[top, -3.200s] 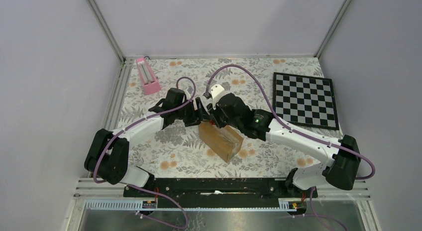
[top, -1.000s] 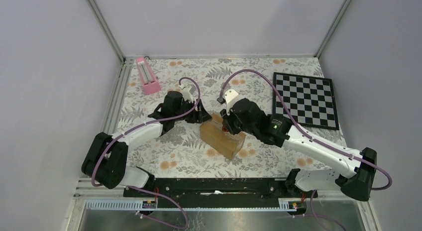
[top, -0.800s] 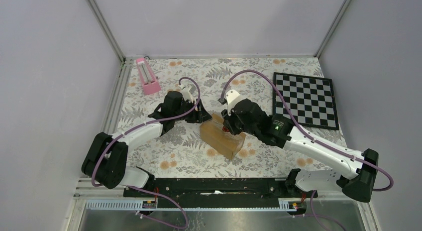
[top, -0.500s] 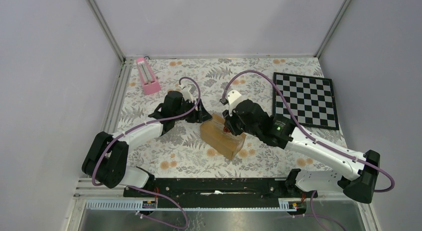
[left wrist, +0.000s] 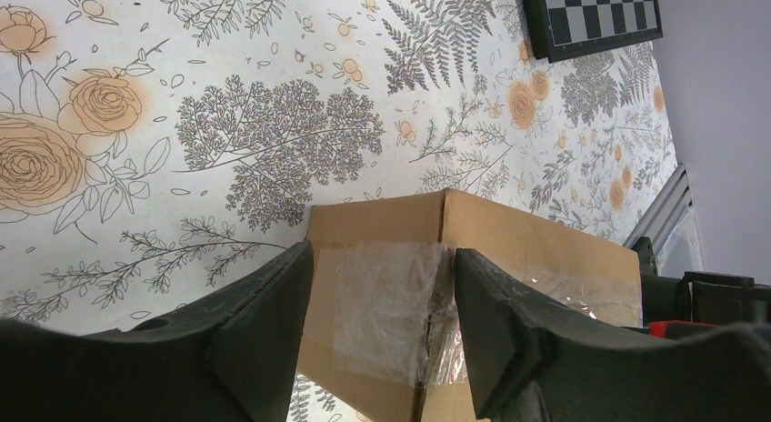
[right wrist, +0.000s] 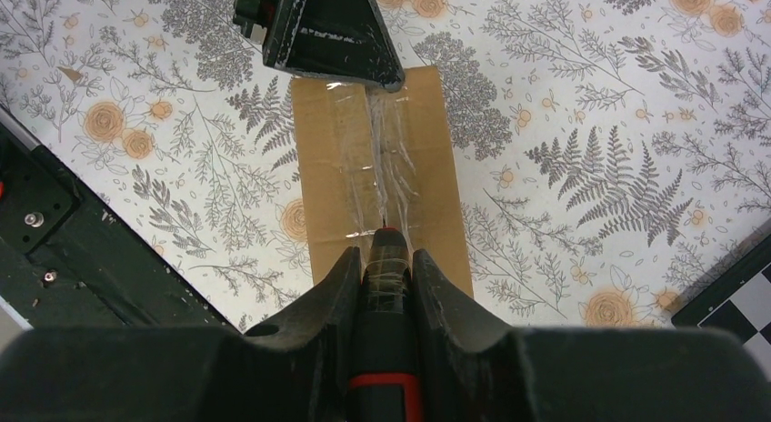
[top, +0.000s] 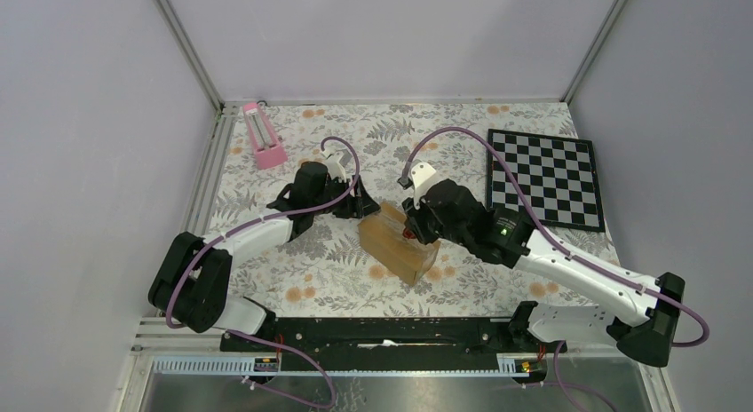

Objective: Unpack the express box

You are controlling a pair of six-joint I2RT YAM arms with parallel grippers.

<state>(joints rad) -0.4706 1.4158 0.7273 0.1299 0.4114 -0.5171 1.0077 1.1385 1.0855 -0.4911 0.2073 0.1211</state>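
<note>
Express box (top: 397,245) lies flat on tabletop (top: 320,270), centre, betw. the two arms, flaps taped down. Left gripper (left wrist: 382,252): fingers (left wrist: 264,322) apart, one each side of box's taped end, apparently pressed against it; in top view that contact is hidden under the wrist. Right gripper (right wrist: 384,256) is closed on a black tool (right wrist: 385,349) w/ red band, its tip on the clear tape seam approx. mid-length. Tool tip visible in right wrist view. Chessboard (top: 543,177) at right and pink object (top: 264,137) at far left, both well apart from box.
</note>
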